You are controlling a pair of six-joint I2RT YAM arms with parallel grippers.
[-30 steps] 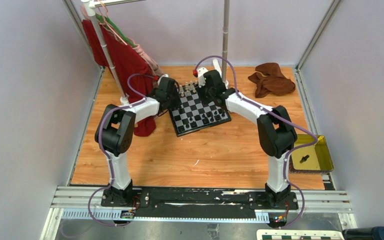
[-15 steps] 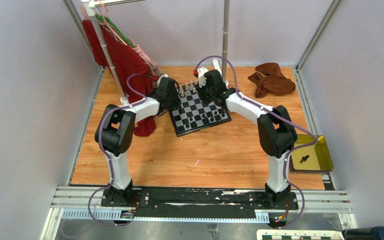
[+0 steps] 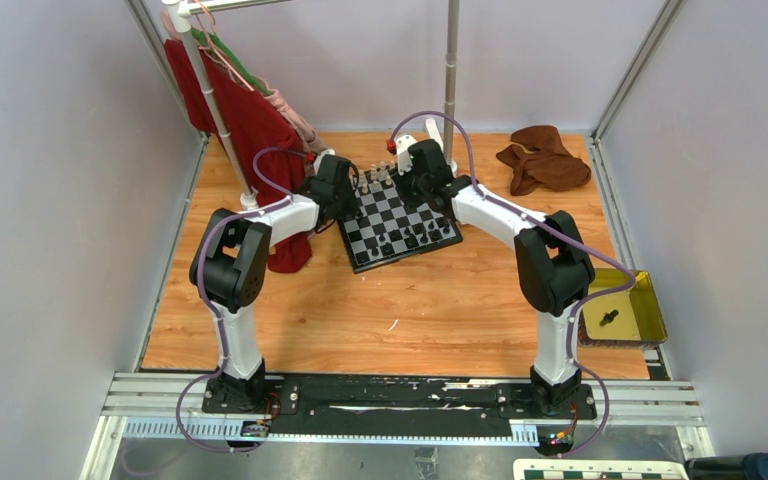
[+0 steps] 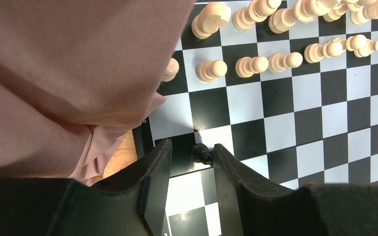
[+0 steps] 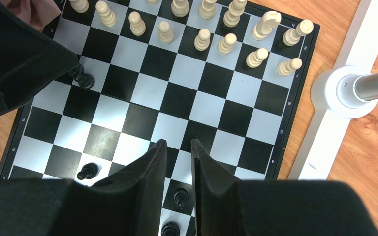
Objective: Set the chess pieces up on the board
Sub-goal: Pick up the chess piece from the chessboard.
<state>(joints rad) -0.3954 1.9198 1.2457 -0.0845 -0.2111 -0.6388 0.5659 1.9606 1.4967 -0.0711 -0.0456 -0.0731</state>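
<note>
Between the left fingers (image 4: 152, 182) stands a black pawn (image 4: 201, 153), upright on a light square one in from the edge of the board (image 4: 280, 132). It sits just beside, perhaps touching, the right-hand finger, while bare board shows between it and the left-hand one. The fingers straddle the pawn but do not yet pinch it. That straddle looks deliberate: one finger on each side lets them clamp the pawn without tipping it.

Beyond the fingertips the cream pieces (image 4: 253, 65) stand in two filled rows, so that side seems finished. A pink cloth (image 4: 69, 73) hangs left of the fingers and drapes over the board's corner, partly hiding one cream pawn at its hem. The cloth crowds the approach and could catch on a lift.

From the right wrist, the right fingers (image 5: 147, 177) are narrowly parted with nothing held between their tips, high enough that most of the board is in view, probably waiting clear. The lone pawn is far to their left, ahead of the tips. The other black pieces (image 5: 87, 171) lie nearer the wrist, one to the left and two seen through the gap. The pawn most likely belongs among them, since it stands apart from its own side.
</note>
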